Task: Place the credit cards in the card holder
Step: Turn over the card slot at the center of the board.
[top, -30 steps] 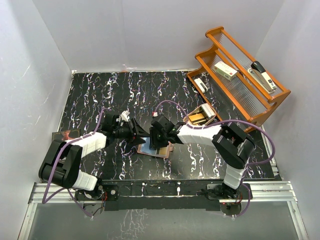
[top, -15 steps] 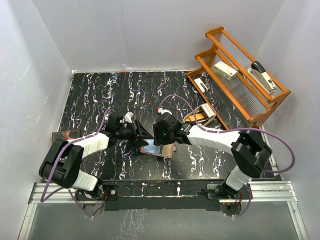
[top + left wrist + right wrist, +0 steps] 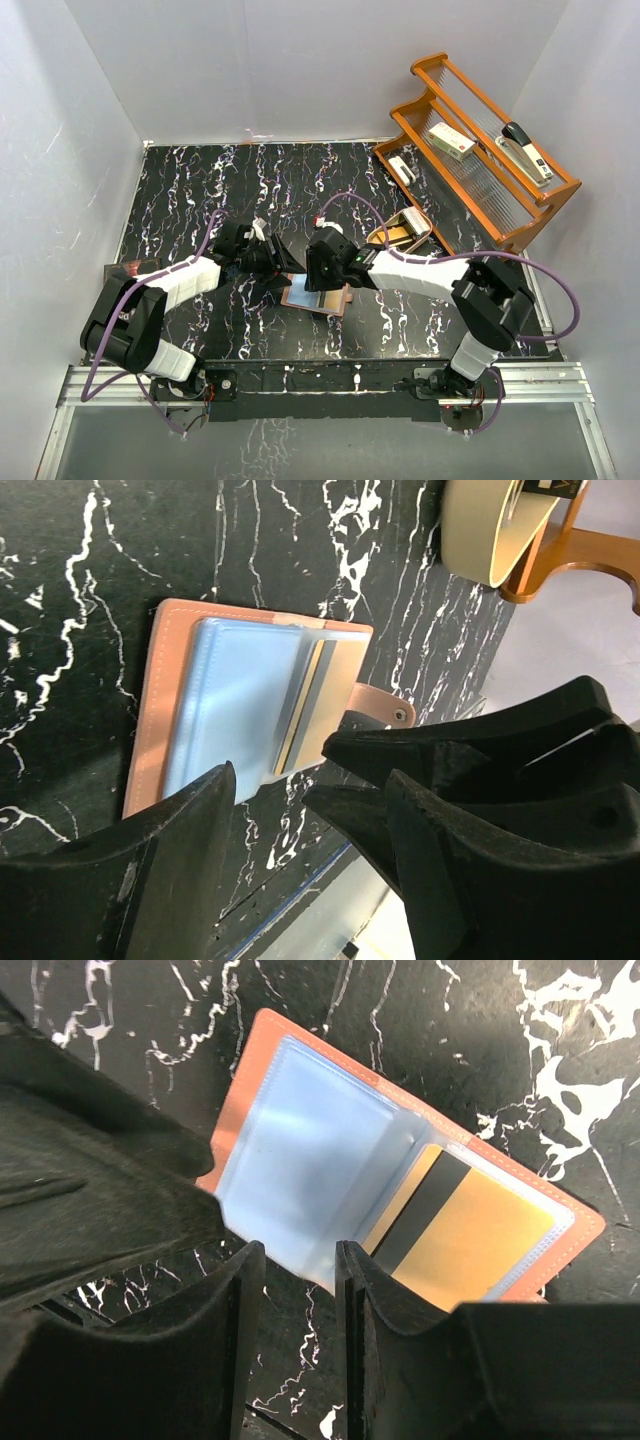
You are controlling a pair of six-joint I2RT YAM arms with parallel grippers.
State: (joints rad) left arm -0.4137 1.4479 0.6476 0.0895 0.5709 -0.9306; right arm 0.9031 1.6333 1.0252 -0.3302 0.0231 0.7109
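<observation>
From the top, the small reddish-brown leather card holder (image 3: 325,302) lies open on the black marble worktop (image 3: 200,190). My left gripper (image 3: 287,268) is just left of it. My right gripper (image 3: 318,286) hangs over it.

In the left wrist view, the left gripper is open and empty. A thin orange-gold plastic credit card (image 3: 300,708) peeks from the card holder's middle, beside a light blue sheet (image 3: 235,705). I cannot tell if that is a card or a pocket.

In the right wrist view, the right gripper is open a little and empty, at the card holder's edge.

I think cards are light, stiff and slippery, so I would pinch a short end. The card holder looks soft and floppy, so I would press one cover down.
</observation>
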